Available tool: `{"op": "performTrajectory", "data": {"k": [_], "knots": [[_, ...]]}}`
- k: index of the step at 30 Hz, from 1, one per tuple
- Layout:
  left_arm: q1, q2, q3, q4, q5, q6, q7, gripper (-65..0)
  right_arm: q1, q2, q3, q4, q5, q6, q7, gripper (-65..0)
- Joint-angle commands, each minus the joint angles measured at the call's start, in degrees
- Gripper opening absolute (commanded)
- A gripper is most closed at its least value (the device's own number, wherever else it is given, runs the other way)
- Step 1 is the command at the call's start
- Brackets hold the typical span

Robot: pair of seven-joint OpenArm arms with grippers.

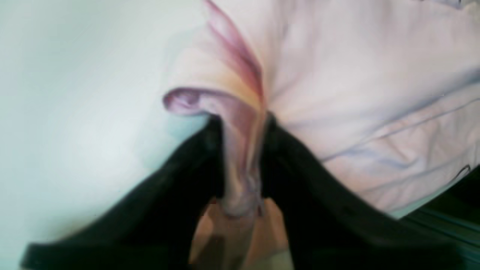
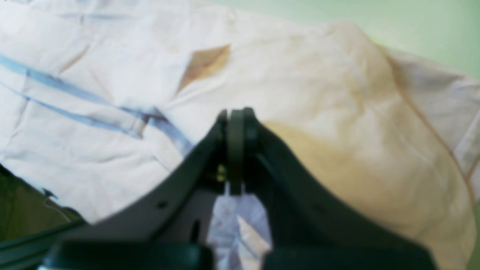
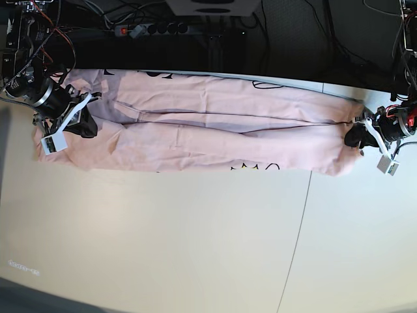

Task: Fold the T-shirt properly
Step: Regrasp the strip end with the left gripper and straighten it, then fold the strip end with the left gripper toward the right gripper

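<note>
The pale pink T-shirt (image 3: 215, 130) lies stretched in a long band across the far part of the table, folded lengthwise. Bits of black lettering (image 3: 254, 167) peek out at its front edge. My left gripper (image 3: 357, 135) is at the band's right end. In the left wrist view the left gripper (image 1: 243, 123) is closing on a pinched ridge of the pink cloth (image 1: 356, 93). My right gripper (image 3: 83, 122) is at the band's left end. In the right wrist view the right gripper (image 2: 236, 116) has its fingers together, over the cloth (image 2: 112, 75), with fabric showing between them lower down.
The white table (image 3: 195, 248) spreads toward the front, with a seam (image 3: 296, 241) running through it. A power strip and cables (image 3: 150, 29) lie behind the table's far edge. Cable bundles hang by both arms at the far corners.
</note>
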Motion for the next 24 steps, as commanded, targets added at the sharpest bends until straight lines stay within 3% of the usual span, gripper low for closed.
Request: {"op": "performTrajectory", "data": {"k": [1, 9, 19, 24], "knots": [[-0.5, -1.1, -0.3, 0.4, 0.8, -1.5, -0.2, -65.0, 0.3, 0.9, 0.4, 0.8, 0.9, 4.5, 1.0, -65.0], [-0.6, -2.3, -0.3, 0.4, 4.4, -1.5, -8.9, -65.0, 0.8, 0.9, 0.5, 0.8, 4.9, 4.5, 2.1, -65.0], [-4.3, -3.2, -1.1, 0.4, 4.2, -1.5, -5.0, -65.0, 5.0, 0.9, 0.5, 0.8, 6.0, 4.5, 1.9, -65.0], [-5.4, -4.4, -8.4, 0.4, 3.5, -1.5, -2.0, -65.0, 5.2, 0.9, 0.5, 0.8, 5.9, 4.5, 1.9, -65.0]]}}
